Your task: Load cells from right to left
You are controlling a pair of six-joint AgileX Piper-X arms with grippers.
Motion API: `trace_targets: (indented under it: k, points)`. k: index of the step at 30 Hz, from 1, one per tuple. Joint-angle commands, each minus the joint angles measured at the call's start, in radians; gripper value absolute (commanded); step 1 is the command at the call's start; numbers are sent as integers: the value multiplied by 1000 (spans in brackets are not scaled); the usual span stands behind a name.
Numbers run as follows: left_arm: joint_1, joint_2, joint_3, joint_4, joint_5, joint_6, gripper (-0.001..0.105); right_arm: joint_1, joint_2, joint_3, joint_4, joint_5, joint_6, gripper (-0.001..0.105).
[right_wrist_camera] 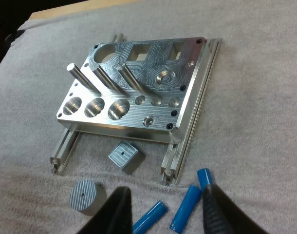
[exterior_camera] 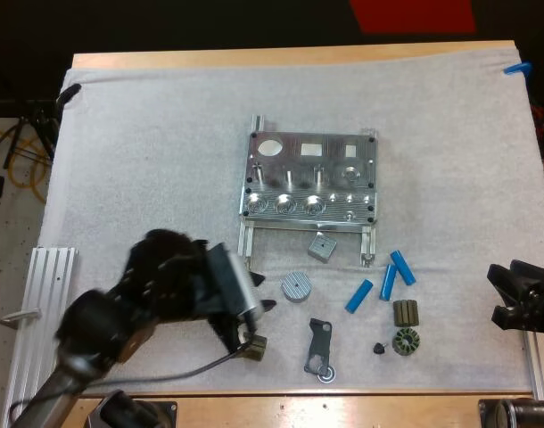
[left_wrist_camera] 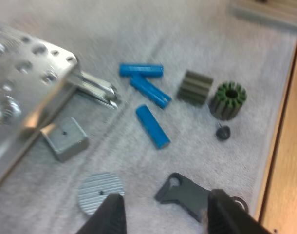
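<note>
The metal fixture (exterior_camera: 310, 176) sits mid-mat (exterior_camera: 165, 160) with its three round bores (right_wrist_camera: 96, 106) empty, so I judge that loading has not begun. My left gripper (exterior_camera: 254, 323) hovers near the mat's front edge, fingers apart and holding nothing. My right gripper (exterior_camera: 502, 296) sits at the mat's right side, fingers likewise spread. Three blue cells (exterior_camera: 388, 282) lie loose just beyond the fixture's right rail. Next, one cell needs grasping and seating upright in the rightmost bore.

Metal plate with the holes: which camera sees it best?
The right wrist view: the metal plate, holes and upright pins, shows close. The high view sees it from above, farther off; the left wrist view catches one corner.
</note>
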Motion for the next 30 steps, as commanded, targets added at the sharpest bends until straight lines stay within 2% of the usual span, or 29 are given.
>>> trace_targets:
  k: [1,5,8,12,15,19,25,30]
  points:
    - [-20,25,-7,-33,-10,-34,39,2,0,-10,1,-18,-2,35]
    - [-49,113,-7,-118,-10,-129,39,2,0,-10,1,-18,-2,35]
    - [-70,167,-7,-186,10,-144,40,2,0,-10,1,-9,-2,35]
    - [-108,232,-7,-263,13,-173,50,2,0,-10,-1,-1,-2,35]
    - [-142,266,-7,-300,5,-173,53,2,0,-10,-6,10,-2,37]
    - [-213,312,-7,-361,-42,-173,52,2,11,-10,-5,13,-2,45]
    - [-317,394,-7,-416,-132,-173,52,2,54,-10,-9,13,-2,46]
    - [-366,461,-7,-452,-218,-173,52,2,61,-10,-29,13,-2,46]
